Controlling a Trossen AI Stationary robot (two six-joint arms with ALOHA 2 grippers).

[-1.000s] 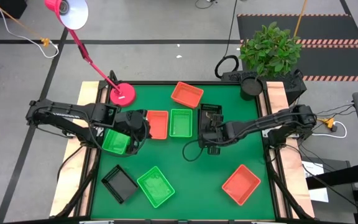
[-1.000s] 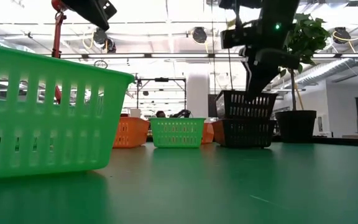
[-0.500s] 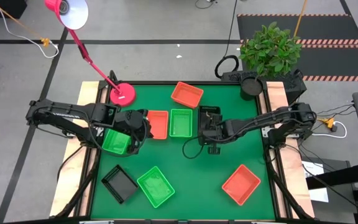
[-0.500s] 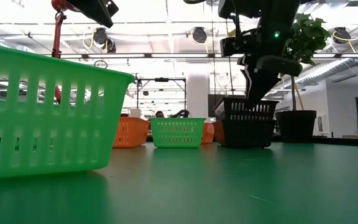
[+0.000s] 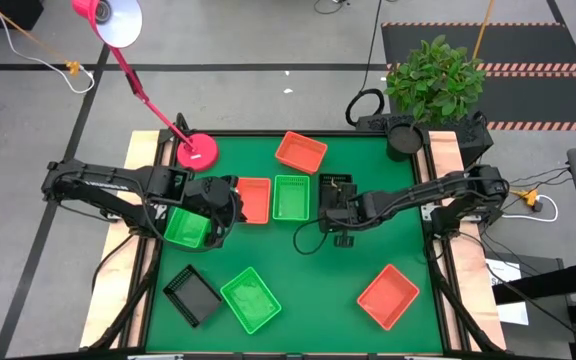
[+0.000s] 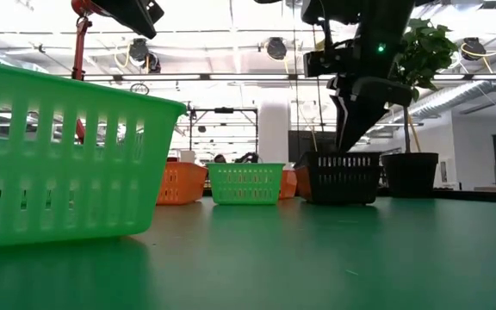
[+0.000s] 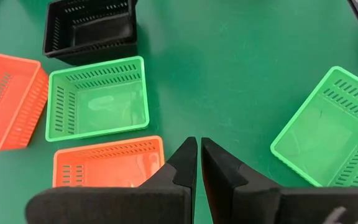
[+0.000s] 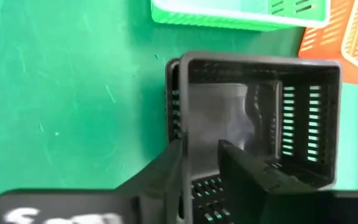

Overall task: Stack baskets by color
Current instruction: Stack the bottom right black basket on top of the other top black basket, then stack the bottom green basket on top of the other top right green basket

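Note:
Two black baskets (image 5: 335, 187) stand nested, one inside the other, on the green table mat, right of a green basket (image 5: 291, 197). My right gripper (image 8: 199, 152) is open above them, pointing down, one finger inside the upper basket and one outside its wall. My left gripper (image 5: 226, 212) hangs shut and empty above the mat, between a green basket (image 5: 186, 228) and an orange basket (image 5: 253, 200). More baskets sit flat on the mat: orange (image 5: 301, 151), black (image 5: 191, 296), green (image 5: 251, 300), orange (image 5: 388, 296). My right gripper straddles one wall of the upper black basket (image 8: 185, 140) from above. A gap shows between that wall and the inner finger (image 8: 244, 165). Whether the outer finger (image 8: 166, 168) touches the wall, I cannot tell. The basket rests in the one below.
A pink lamp base (image 5: 197, 152) stands at the mat's far left corner, its arm slanting up to the left. A potted plant (image 5: 404, 135) stands at the far right corner. Open mat lies in the middle near the front edge (image 5: 318, 290).
The black basket under my right gripper hung above the other black basket and has come straight down into it; the two now sit nested at one height. The right gripper has sunk a little with it.

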